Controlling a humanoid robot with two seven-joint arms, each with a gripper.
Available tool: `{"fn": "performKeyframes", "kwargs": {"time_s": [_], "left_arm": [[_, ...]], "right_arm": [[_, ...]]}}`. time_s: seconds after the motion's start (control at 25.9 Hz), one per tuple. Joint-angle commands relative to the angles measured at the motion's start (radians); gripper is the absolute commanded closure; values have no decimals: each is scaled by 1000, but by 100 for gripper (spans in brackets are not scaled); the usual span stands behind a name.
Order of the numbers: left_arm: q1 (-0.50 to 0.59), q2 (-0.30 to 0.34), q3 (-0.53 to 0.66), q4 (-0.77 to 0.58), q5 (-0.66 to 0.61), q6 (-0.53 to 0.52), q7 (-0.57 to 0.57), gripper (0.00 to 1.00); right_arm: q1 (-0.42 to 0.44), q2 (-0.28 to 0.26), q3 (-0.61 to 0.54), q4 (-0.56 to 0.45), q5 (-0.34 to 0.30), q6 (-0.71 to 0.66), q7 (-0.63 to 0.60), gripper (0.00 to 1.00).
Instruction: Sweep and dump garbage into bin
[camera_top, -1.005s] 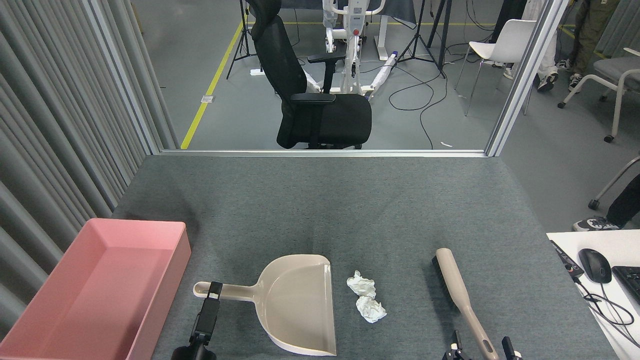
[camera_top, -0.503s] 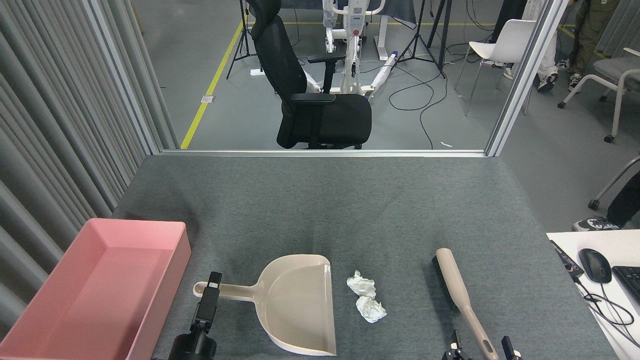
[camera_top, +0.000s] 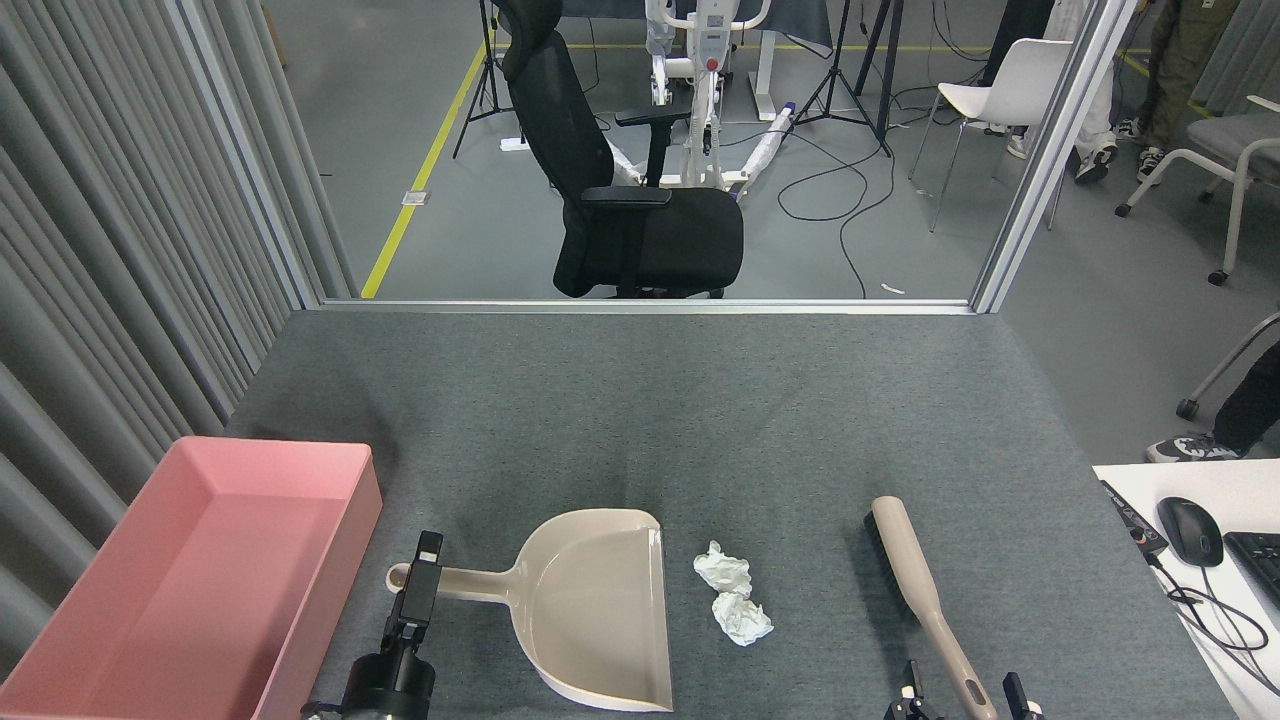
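Garbage (camera_top: 733, 594), two crumpled white tissue wads lying close together, sits on the grey felt-covered bench (camera_top: 640, 420), just right of the open mouth of a beige dustpan (camera_top: 590, 610). A pink bin (camera_top: 200, 590) stands at the near left corner of the bench, well apart from the wads. A beige brush (camera_top: 920, 590) lies to the right of the wads, its handle pointing toward the near edge.

Beyond the far edge of the bench, a black office chair (camera_top: 630, 200) stands on a grey floor marked with a yellow line. Cables trail across that floor, and white chairs stand at the far right. Grey pleated curtains hang along the left. At the near right, a white desk holds a black mouse (camera_top: 1190, 530).

The left tool (camera_top: 420, 575) sits at the end of the dustpan's handle; it is dark and seen end-on, so whether it grips the handle cannot be told. The right tool (camera_top: 965, 695) shows two black fingertips spread on either side of the brush handle, not closed on it.
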Motion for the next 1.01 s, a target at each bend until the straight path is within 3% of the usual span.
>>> {"fn": "performKeyframes", "kwargs": {"time_s": [0.0,0.08,0.19,0.46,0.62,0.66,0.81,0.97], "left_arm": [[0,1,0,1,-31,0,5,29],[0,-1,0,1,-50,0,6,45],[0,-1,0,-4,-70,-4,14,53],[0,-2,-2,-6,-81,-18,14,67],[1,-2,-2,-7,-81,-30,14,70],[0,-2,-2,-6,-81,-30,14,70],[0,-2,0,-2,-81,-30,14,70],[0,-2,-2,-2,-81,-29,14,69]], "right_arm": [[0,0,0,0,0,0,3,2],[0,-2,0,0,0,0,3,2],[0,-3,0,0,0,0,3,2],[2,-3,0,0,0,-2,3,2],[2,-5,0,-1,0,-2,5,4],[3,-5,0,-1,0,-3,6,6],[9,-5,2,-1,0,-11,12,38],[12,-5,6,-1,0,-12,14,51]]}}
